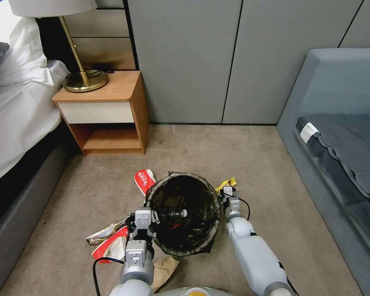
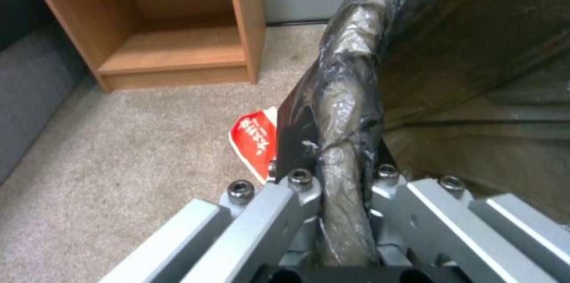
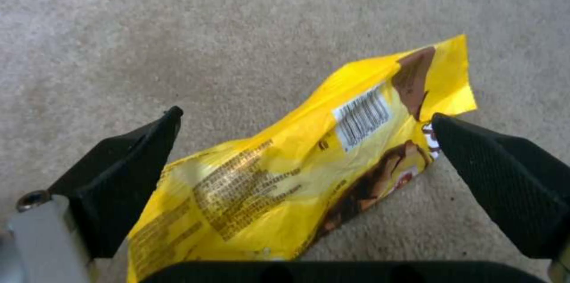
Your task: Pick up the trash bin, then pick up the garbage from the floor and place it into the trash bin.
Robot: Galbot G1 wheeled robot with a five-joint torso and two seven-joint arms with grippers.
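Small round trash bin (image 1: 183, 213) with dark liner, rim clamped by left gripper (image 2: 344, 171) fingers to keep its mouth up; right gripper (image 3: 306, 140) fingers spread wide astride crinkled yellow wrapper (image 3: 297, 171) on beige carpet floor (image 3: 178, 29), apparently poised for pickup.

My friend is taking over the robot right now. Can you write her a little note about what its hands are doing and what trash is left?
Left gripper: shut on the trash bin rim, holding it.
Right gripper: open, fingers either side of the yellow wrapper on the floor, not yet closed.
Done: bin grasped; a clear bottle lies inside.
Left: yellow wrapper, red-and-white wrappers, brown paper bag.
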